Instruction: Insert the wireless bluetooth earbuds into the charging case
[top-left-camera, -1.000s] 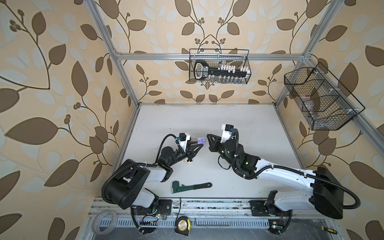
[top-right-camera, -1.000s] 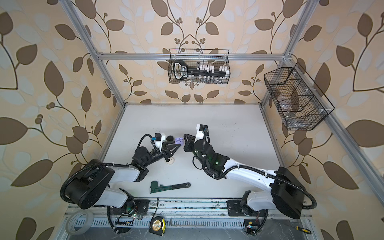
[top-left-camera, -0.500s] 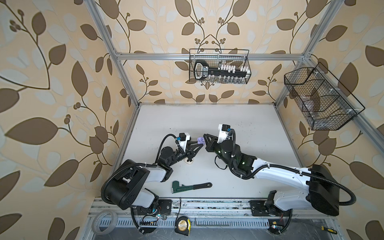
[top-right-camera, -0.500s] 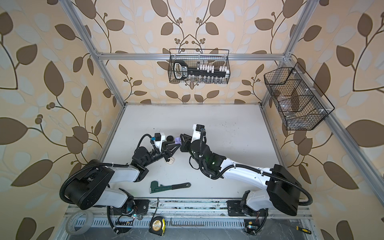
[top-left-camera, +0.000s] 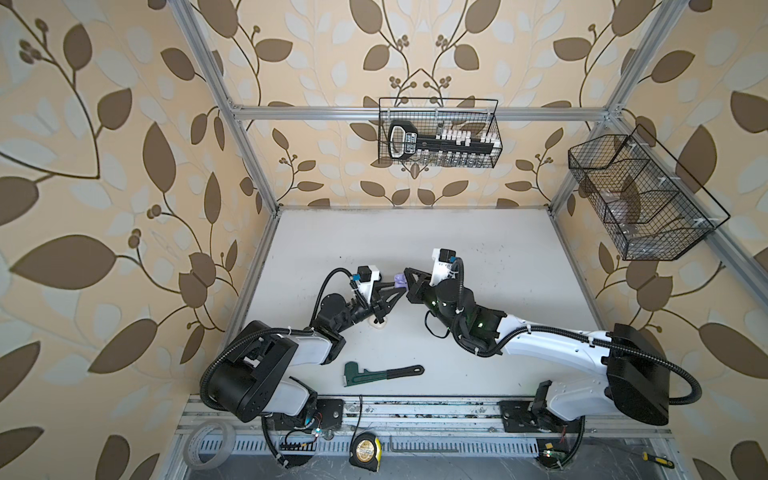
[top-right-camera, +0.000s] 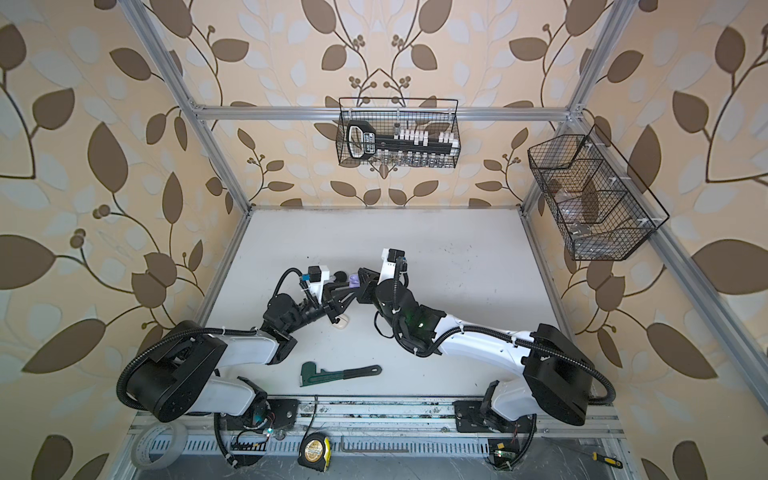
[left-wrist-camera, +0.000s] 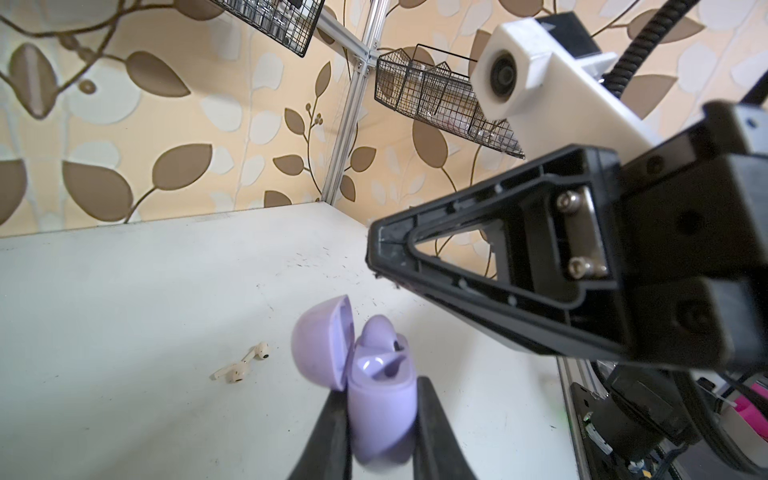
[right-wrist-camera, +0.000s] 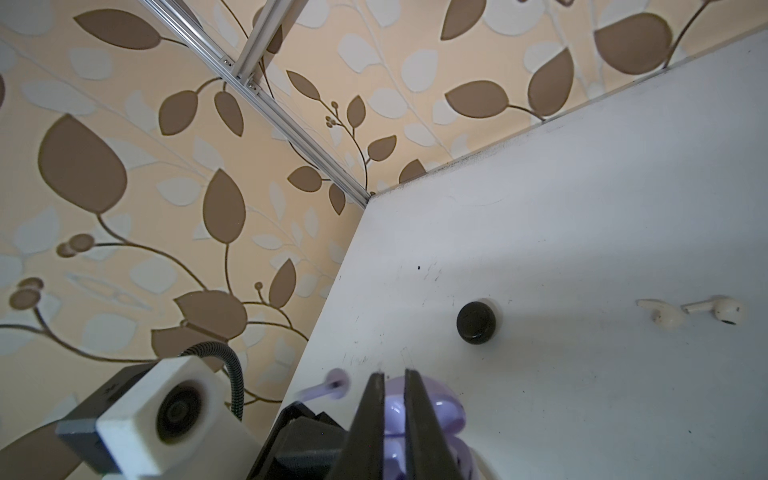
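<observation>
The left gripper (left-wrist-camera: 382, 415) clamps the lilac case (left-wrist-camera: 380, 395) by its base, with the lid swung open. One lilac earbud (left-wrist-camera: 377, 332) sticks up out of the case. The right gripper (right-wrist-camera: 394, 380) hangs just above the case, fingers (right-wrist-camera: 372, 415) pinched to a thin slit (whether anything sits in it I cannot tell). A blurred second earbud (right-wrist-camera: 332, 386), also lilac, shows just beside the case; what it rests on is unclear. Two white earbuds (left-wrist-camera: 261, 351) lie on the table (left-wrist-camera: 124, 311) near the case, on its lid side. A closed black case (right-wrist-camera: 478, 320) and a white case (top-right-camera: 341, 322) also sit near the lilac case, and a wrench (top-left-camera: 382, 372) lies well apart from it.
</observation>
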